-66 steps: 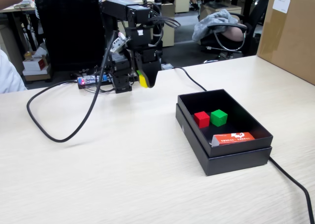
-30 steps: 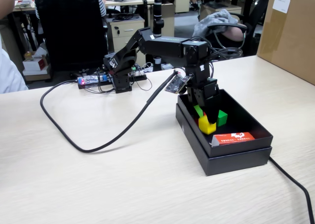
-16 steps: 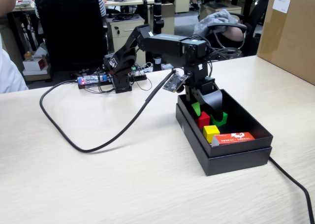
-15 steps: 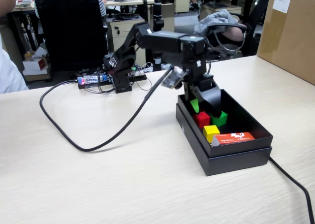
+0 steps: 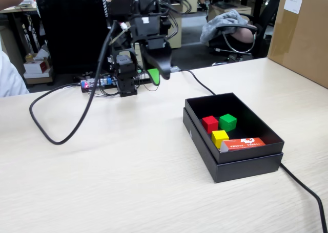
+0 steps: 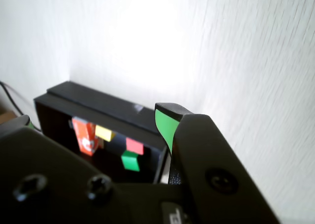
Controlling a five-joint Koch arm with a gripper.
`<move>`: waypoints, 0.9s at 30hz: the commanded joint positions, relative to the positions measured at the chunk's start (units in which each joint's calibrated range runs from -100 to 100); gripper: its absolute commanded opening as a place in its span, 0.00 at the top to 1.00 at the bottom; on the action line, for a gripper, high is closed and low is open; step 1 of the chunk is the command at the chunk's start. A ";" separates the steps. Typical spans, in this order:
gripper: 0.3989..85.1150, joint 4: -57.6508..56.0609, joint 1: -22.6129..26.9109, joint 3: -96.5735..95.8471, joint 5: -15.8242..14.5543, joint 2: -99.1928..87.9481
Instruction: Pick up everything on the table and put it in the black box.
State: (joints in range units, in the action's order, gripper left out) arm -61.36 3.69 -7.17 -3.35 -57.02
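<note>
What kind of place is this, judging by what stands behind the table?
Probably an office or lab workspace: a black office chair and a second chair draped with grey cloth stand behind the pale wood-grain desktop, and a brown cardboard carton sits on it.

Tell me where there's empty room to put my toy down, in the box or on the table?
The black box has things spread along it: the yellow cube and orange-red packet towards its near end, the red cube and green cube towards its far end. Its far end, behind the cubes, has little room. The table is open left of the box, between the box and the looping black cable.
</note>
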 commanded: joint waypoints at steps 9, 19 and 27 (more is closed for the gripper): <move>0.40 13.89 -2.39 -20.30 -0.05 -24.27; 0.39 20.02 -4.35 -35.35 0.00 -37.93; 0.39 28.84 -5.62 -47.68 0.00 -42.40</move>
State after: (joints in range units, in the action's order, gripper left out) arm -38.60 -1.59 -53.72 -3.15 -97.54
